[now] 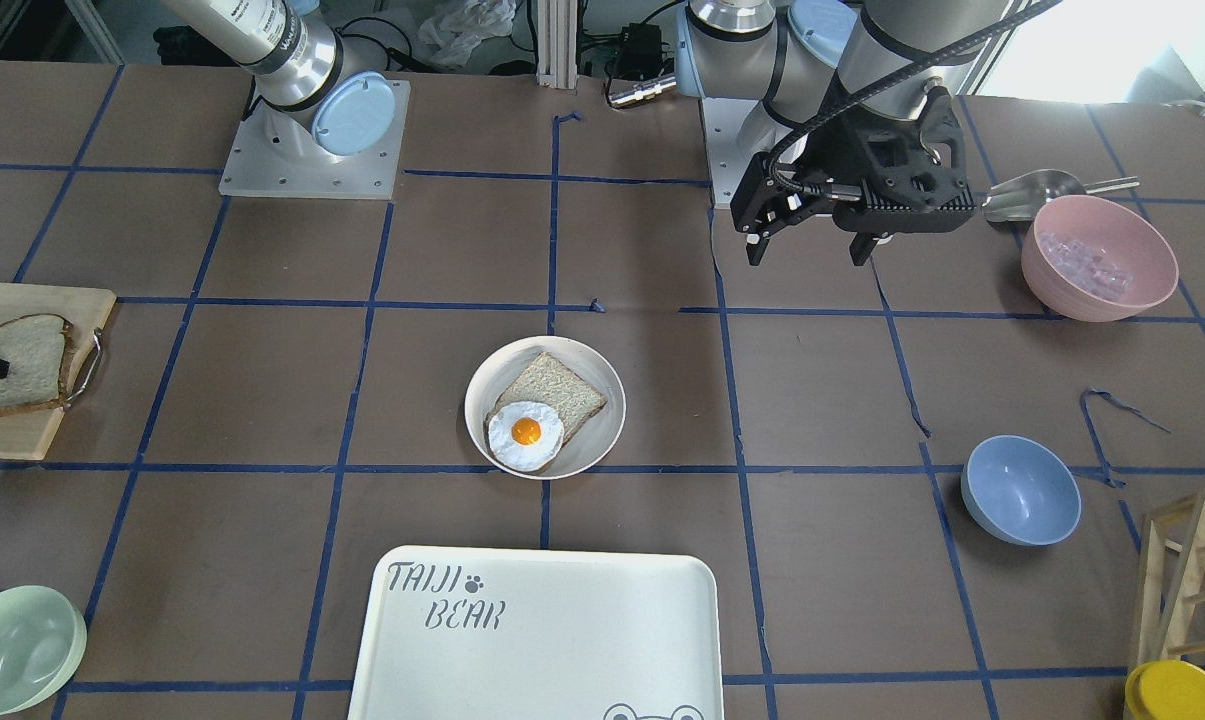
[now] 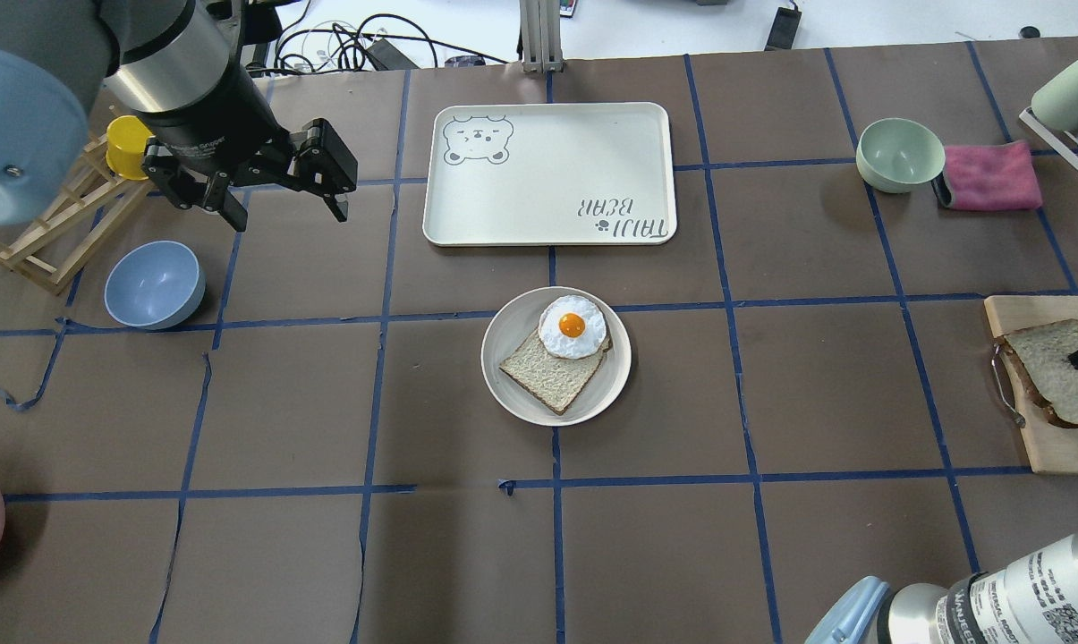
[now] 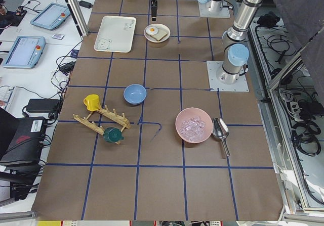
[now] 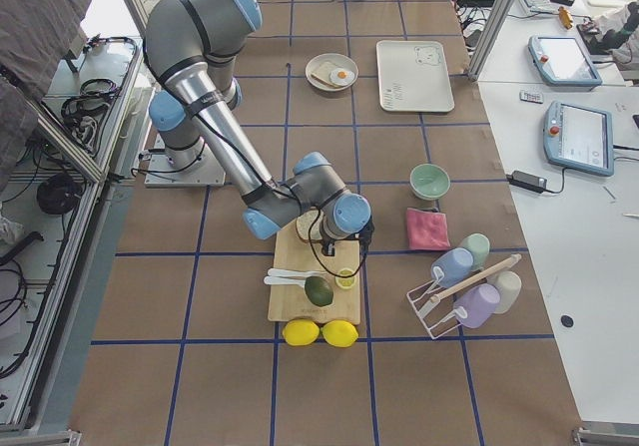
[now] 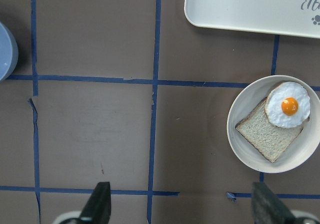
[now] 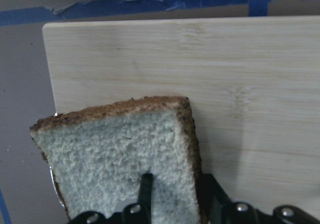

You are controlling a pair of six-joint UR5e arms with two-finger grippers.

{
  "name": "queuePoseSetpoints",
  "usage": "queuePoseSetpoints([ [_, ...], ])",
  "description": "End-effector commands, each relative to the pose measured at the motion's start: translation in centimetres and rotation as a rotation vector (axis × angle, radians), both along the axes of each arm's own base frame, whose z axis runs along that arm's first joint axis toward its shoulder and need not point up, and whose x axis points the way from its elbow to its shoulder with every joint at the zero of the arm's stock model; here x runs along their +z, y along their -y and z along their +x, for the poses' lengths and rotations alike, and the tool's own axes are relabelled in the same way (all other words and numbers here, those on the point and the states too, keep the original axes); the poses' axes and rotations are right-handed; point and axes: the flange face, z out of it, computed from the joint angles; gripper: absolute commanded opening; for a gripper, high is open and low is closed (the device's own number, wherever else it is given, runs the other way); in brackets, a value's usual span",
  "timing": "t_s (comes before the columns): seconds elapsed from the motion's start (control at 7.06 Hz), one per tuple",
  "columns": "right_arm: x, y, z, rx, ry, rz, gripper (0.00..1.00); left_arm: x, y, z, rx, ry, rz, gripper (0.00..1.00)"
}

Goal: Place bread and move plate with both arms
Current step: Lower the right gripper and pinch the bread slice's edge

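**Bread** (image 6: 125, 154): pale slice with a dark crust, lying flat on the cutting board (image 6: 250, 73) at the robot's right table end, well apart from the plate (image 2: 503, 358).

**Right gripper** (image 6: 177, 190): jaws straddle one crust edge, with one finger (image 6: 146, 186) on the crumb. Whether they pinch cannot be told.

**Handling:** reach past the crust, close softly and lift level, since the slice would likely sag.

**Plate:** mid-table, carrying a tan slice (image 2: 547, 376) and a fried egg (image 2: 572, 326).

**Left gripper** (image 2: 286, 215): jaws spread wide, holding nothing, hanging above the table.
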Motion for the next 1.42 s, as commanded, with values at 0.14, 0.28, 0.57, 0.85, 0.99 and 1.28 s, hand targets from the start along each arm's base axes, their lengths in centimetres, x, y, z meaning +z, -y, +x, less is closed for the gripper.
queuePoseSetpoints([
  [0.14, -0.1, -0.1, 0.1, 0.036, 0.009, -0.007, 0.02, 0.1, -0.1, 0.0, -0.002, 0.001, -0.002, 1.00],
  [0.28, -0.1, 0.0, 0.0, 0.046, 0.006, -0.011, 0.00, 0.1, 0.0, 0.0, 0.001, -0.001, -0.002, 1.00],
  [0.57, 0.7, 0.0, 0.0, 0.063, -0.004, -0.025, 0.00, 0.1, 0.0, 0.0, 0.001, -0.001, -0.002, 1.00],
  [0.85, 1.9, 0.0, 0.0, 0.064, -0.052, -0.010, 0.00, 0.1, 0.0, 0.0, 0.001, -0.001, -0.002, 1.00],
  [0.99, 3.5, 0.0, 0.2, 0.077, -0.099, -0.005, 0.00, 0.1, 0.0, 0.0, 0.001, -0.001, -0.002, 1.00],
  [1.28, 9.2, 1.0, 3.3, 0.126, -0.184, -0.026, 0.00, 0.1, 0.0, 0.0, 0.001, -0.001, -0.002, 1.00],
])
